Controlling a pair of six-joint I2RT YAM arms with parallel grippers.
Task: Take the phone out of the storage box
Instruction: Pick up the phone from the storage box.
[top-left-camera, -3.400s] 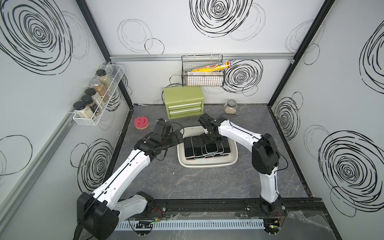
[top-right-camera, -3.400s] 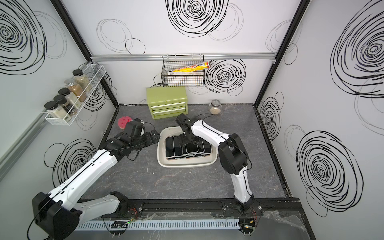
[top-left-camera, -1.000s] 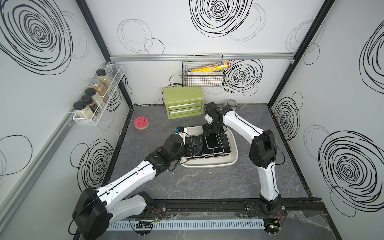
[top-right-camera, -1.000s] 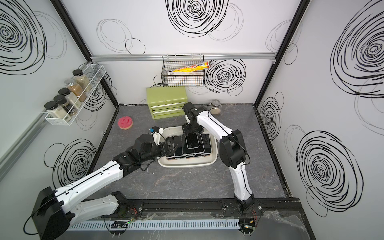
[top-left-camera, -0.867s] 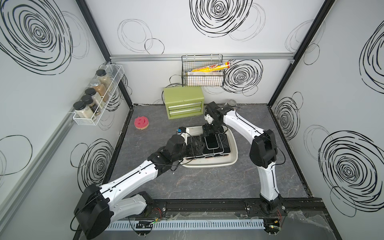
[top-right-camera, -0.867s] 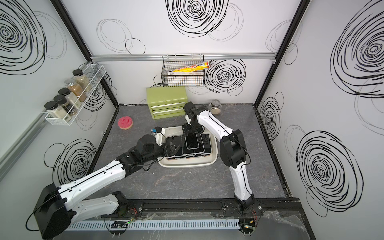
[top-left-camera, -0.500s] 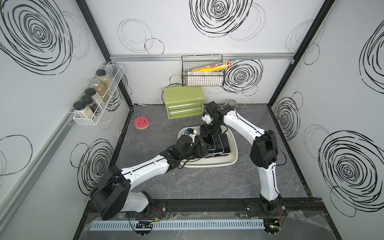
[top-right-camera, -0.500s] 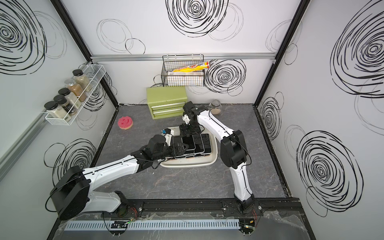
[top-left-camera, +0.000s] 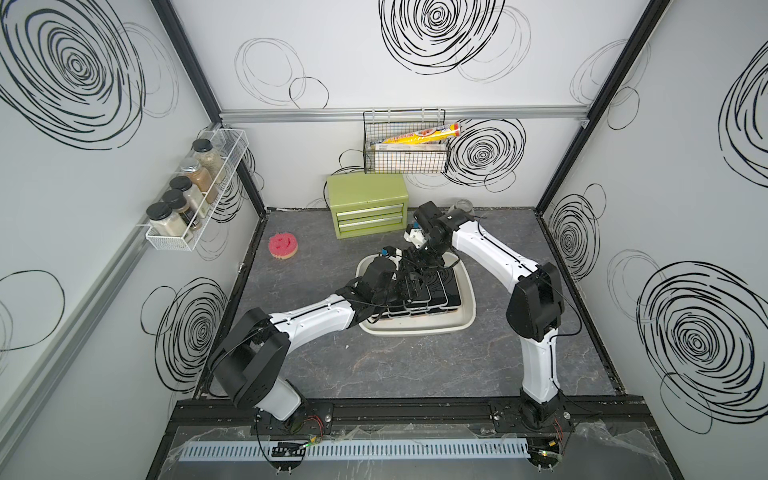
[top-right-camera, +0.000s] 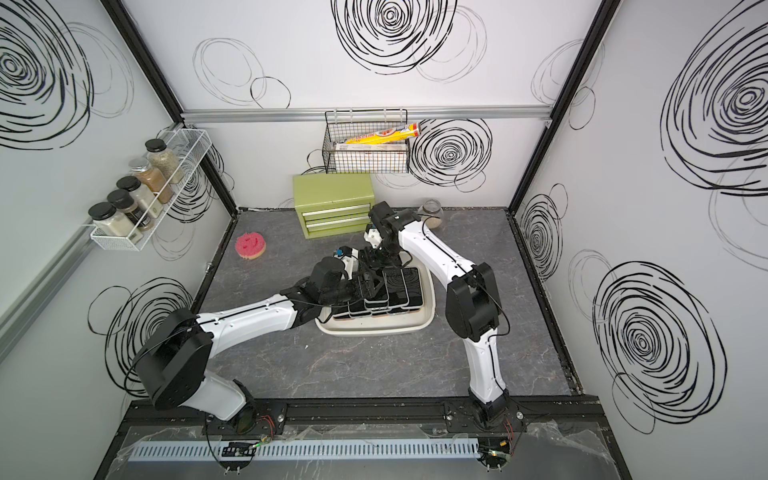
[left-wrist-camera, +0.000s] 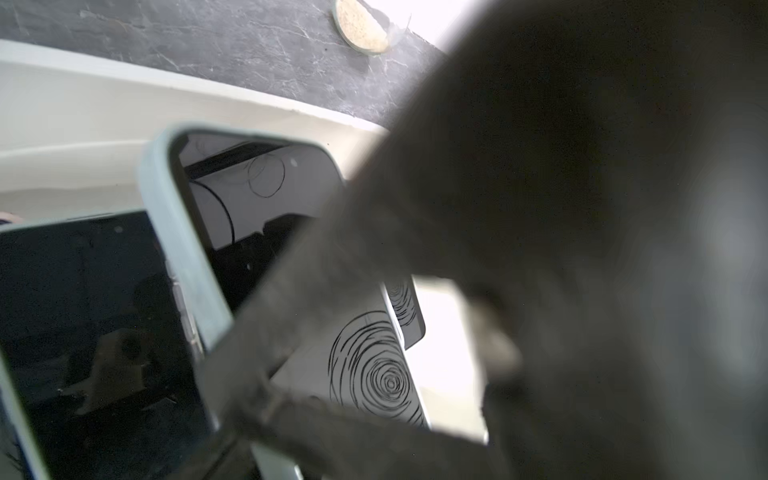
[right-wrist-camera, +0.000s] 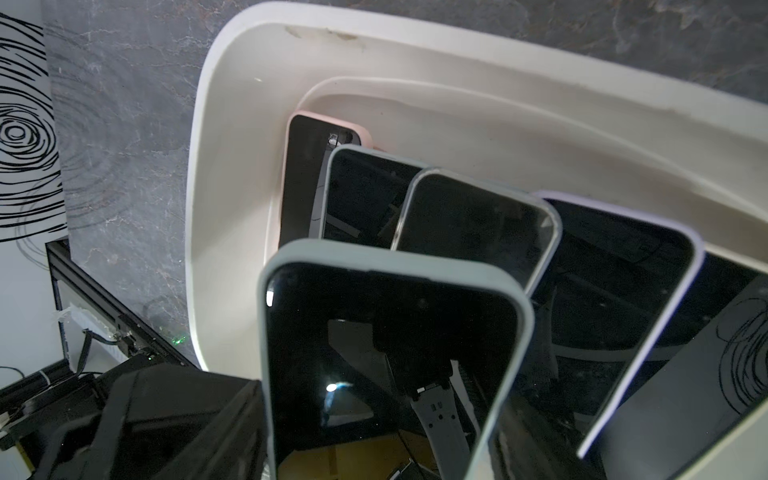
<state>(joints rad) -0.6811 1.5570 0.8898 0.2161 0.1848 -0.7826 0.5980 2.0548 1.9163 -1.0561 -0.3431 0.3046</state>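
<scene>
The left gripper (top-right-camera: 370, 286) reaches in from the near left, low over the storage box (top-left-camera: 415, 331) at mid-table. It sits just beside the phone (right-wrist-camera: 390, 353), probably to take it, but I cannot tell whether its jaws are spread or pinching. That pale-cased phone stands tilted up above the other phones (right-wrist-camera: 473, 224) fanned in the box, within its rim. From the far side the right gripper (top-left-camera: 419, 261) seems to pinch its far end, likely to raise an edge clear for grasping.

The storage box (right-wrist-camera: 216, 124) looks like smooth, matt white plastic. The phone (right-wrist-camera: 390, 353) has a glossy black screen in a matt pale case. The tabletop (top-left-camera: 415, 365) is dull, marbled grey.
</scene>
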